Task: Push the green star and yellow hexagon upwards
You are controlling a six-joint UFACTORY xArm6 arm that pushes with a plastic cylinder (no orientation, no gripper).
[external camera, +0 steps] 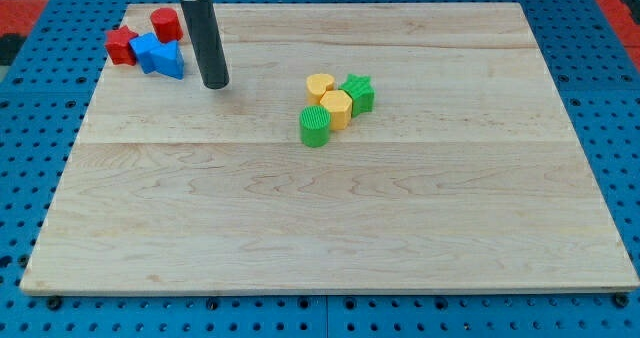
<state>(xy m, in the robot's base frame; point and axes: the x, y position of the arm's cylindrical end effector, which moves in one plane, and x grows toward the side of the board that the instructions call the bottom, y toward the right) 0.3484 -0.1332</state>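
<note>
The green star (359, 93) sits near the board's middle, toward the view's top. The yellow hexagon (336, 108) touches it on its lower left. A second yellow block (320, 86), rounded, touches the hexagon's upper left. A green cylinder (315, 126) touches the hexagon's lower left. My tip (215, 83) rests on the board well to the view's left of this cluster, touching no block.
At the upper left corner a red cylinder (166, 23), a red star-like block (122, 45) and two touching blue blocks (160, 55) sit close together, just left of the rod. The wooden board (330, 218) lies on a blue perforated table (20, 158).
</note>
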